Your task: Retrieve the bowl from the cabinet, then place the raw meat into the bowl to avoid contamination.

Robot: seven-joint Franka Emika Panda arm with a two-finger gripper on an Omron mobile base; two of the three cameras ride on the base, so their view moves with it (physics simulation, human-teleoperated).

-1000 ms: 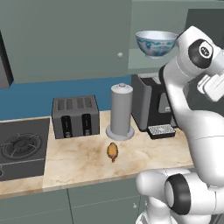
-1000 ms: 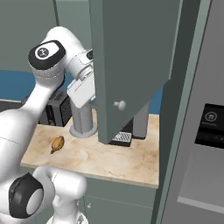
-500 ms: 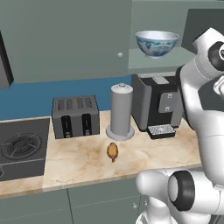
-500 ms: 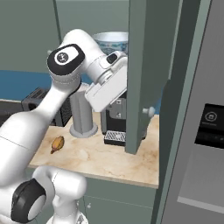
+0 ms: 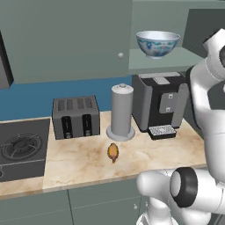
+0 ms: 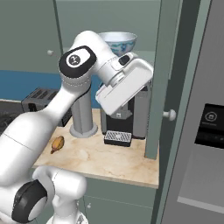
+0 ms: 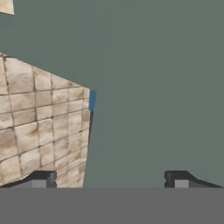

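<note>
The bowl (image 5: 157,43), round, deep and glossy pale blue-white with a faint darker pattern, sits on the open shelf of the grey-green cabinet (image 5: 66,39), above the black coffee machine (image 5: 158,103). The raw meat (image 5: 113,151), a small orange-brown lump, lies on the marble counter (image 5: 79,160) near the grey canister (image 5: 121,112), right of the toaster (image 5: 75,116). The open cabinet door (image 6: 164,78) stands at the right. The gripper (image 7: 109,179) faces a grey-green panel, its fingertips spread wide, holding nothing.

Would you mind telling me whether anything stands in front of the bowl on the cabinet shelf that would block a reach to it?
Nothing visible does. The bowl sits on the open cabinet shelf with its front side bare, and the door is swung aside to the right. The coffee machine stands below the shelf, not in front of the bowl.
</note>
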